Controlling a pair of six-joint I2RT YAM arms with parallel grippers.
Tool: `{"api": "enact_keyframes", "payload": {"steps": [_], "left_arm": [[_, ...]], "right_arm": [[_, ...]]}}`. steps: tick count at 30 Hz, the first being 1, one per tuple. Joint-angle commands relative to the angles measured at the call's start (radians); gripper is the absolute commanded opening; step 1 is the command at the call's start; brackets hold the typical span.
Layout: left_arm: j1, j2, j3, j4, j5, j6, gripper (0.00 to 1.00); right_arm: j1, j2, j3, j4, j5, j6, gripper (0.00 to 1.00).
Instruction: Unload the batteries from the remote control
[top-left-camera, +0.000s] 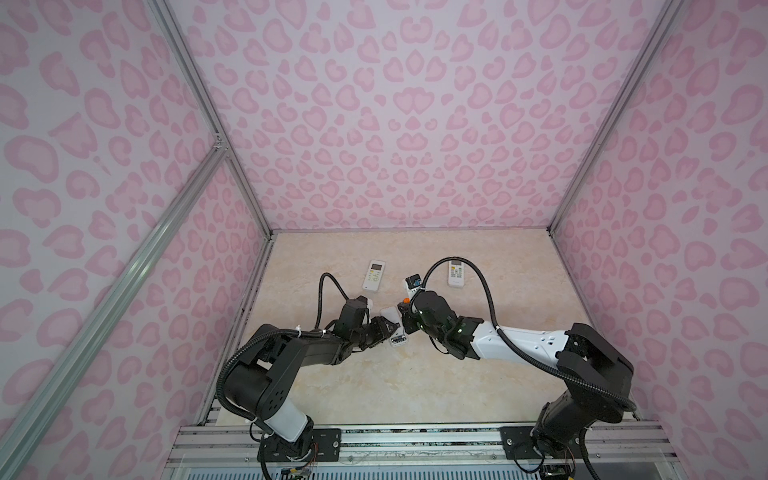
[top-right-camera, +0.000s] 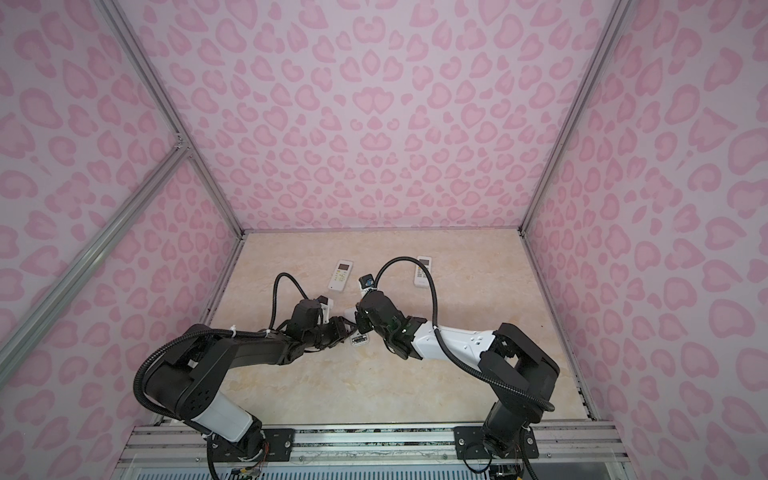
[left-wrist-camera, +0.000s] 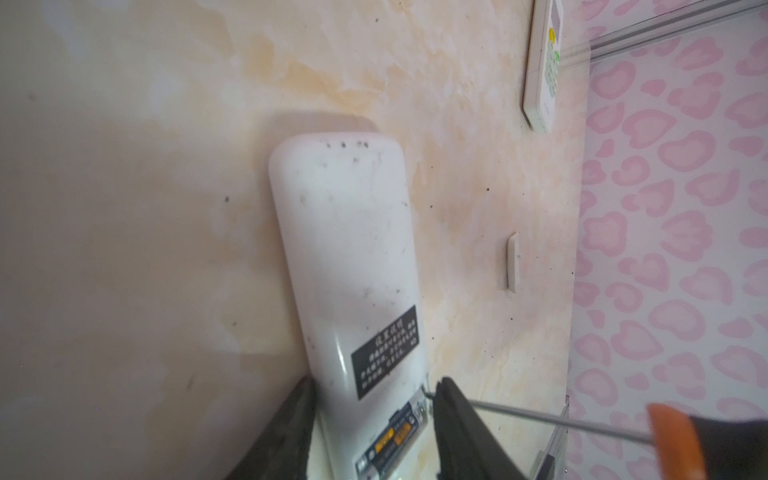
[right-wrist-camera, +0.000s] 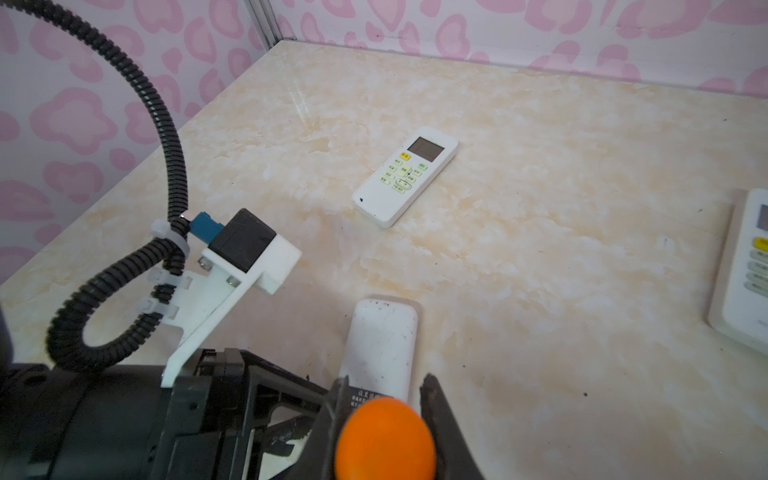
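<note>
A white remote control (left-wrist-camera: 345, 249) lies face down on the table, its battery bay open. My left gripper (left-wrist-camera: 376, 382) is part open around its sides at the bay end. Two batteries (left-wrist-camera: 390, 440), dark with orange labels, sit side by side in the bay. My right gripper (right-wrist-camera: 386, 379) is shut on a screwdriver with an orange handle (right-wrist-camera: 386, 440). Its thin metal shaft (left-wrist-camera: 540, 415) reaches the bay's edge beside the batteries. In both top views the two grippers meet over the remote control (top-left-camera: 398, 338) (top-right-camera: 360, 340) at mid-table.
Two more white remotes lie face up farther back, one on the left (top-left-camera: 374, 276) (right-wrist-camera: 407, 176) and one on the right (top-left-camera: 457, 274) (right-wrist-camera: 748, 282). A small white cover (left-wrist-camera: 513, 262) lies on the table beside the face-down remote. Pink patterned walls enclose the table.
</note>
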Motion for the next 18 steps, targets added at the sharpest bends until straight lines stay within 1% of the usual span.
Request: {"api": "enact_keyframes", "payload": {"steps": [1,18], "left_arm": [[0.001,0.009,-0.008,-0.074,-0.018,-0.003,0.50],[0.001,0.021,-0.008,-0.065,-0.013,-0.011,0.49]], "right_arm": [[0.001,0.007,-0.007,-0.004,0.013,-0.012,0.00],[0.001,0.017,-0.012,-0.006,0.018,-0.027,0.00]]}}
